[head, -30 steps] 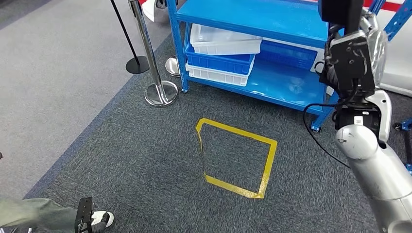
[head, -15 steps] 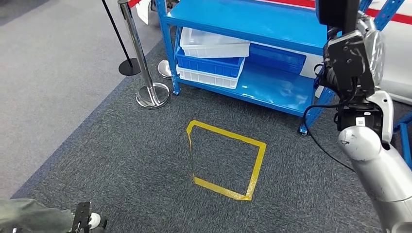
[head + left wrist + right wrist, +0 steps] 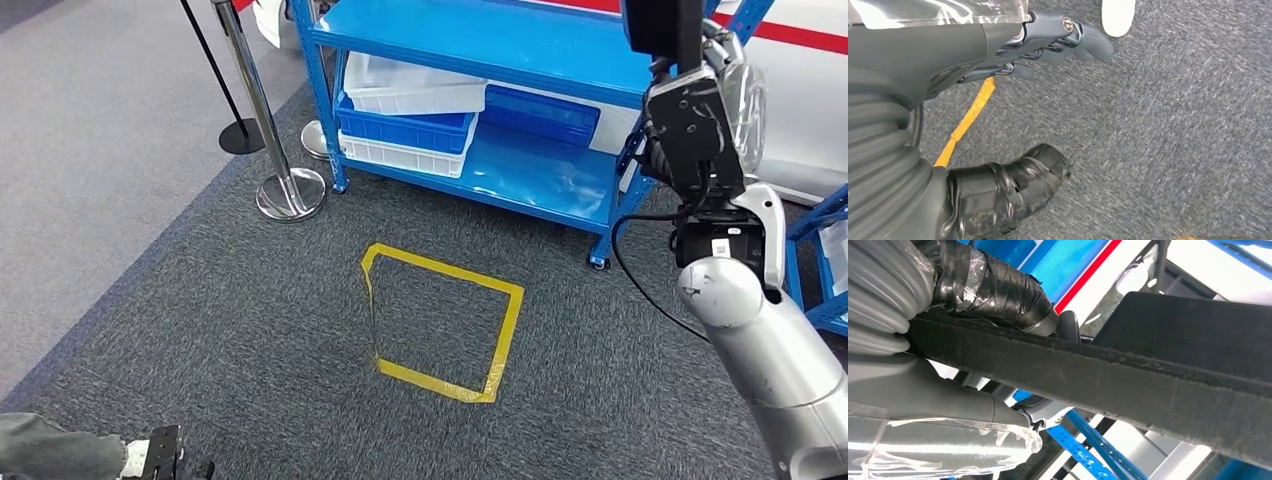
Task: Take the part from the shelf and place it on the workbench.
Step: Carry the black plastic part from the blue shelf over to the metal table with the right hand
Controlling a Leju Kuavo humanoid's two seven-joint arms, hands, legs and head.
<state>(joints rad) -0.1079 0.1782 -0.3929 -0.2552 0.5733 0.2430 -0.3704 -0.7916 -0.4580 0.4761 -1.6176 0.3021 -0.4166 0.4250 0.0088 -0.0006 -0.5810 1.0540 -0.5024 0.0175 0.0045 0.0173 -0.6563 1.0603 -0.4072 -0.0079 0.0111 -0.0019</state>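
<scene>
The black part (image 3: 1168,375) is clamped in my right hand (image 3: 695,125), thumb on one face and the fingers (image 3: 1068,325) behind the other, raised high beside the blue shelf (image 3: 520,40). The risk I judge greatest: the part is a long flat slab held near one end, so any sway as I walk could lever it loose from my fingers, or swing its far end into the shelf's upright, which stands just beside my hand. A cable (image 3: 640,270) loops under my right wrist and could snag on that frame too. My right forearm slants forward and up with the elbow bent, the part rising above my fingers. My left hand (image 3: 1013,55) hangs low at my side, over the grey carpet (image 3: 1168,130) near the yellow tape (image 3: 968,120); its fingers are spread loosely and hold nothing. No counter is visible from here.
</scene>
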